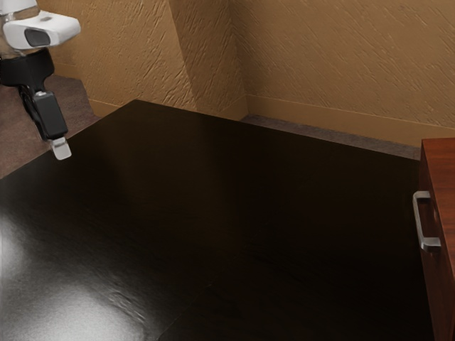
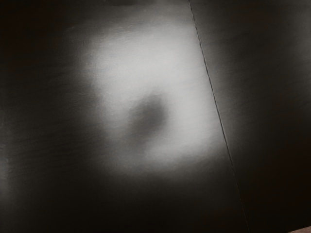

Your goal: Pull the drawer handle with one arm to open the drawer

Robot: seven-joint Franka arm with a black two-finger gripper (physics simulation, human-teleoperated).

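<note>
Dark glossy table (image 1: 213,234) spreads across the foreground. One silver drawer handle (image 1: 425,220) stands upright on one reddish drawer front (image 1: 441,270) at the right edge. One gripper (image 1: 61,149) hangs tilted at upper left, well apart from the handle; open or closed cannot be told. Tan walls (image 1: 341,57) stand behind.

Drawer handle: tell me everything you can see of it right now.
The handle is a plain silver-grey bar, metal by its look, with two short ends bent back into the reddish-brown wooden drawer front. It is mounted upright, standing out from the wood with a gap behind the bar, at the exterior view's right edge above the dark table. Nothing touches it besides the wood. The gripper hangs far off at the exterior view's upper left.
</note>
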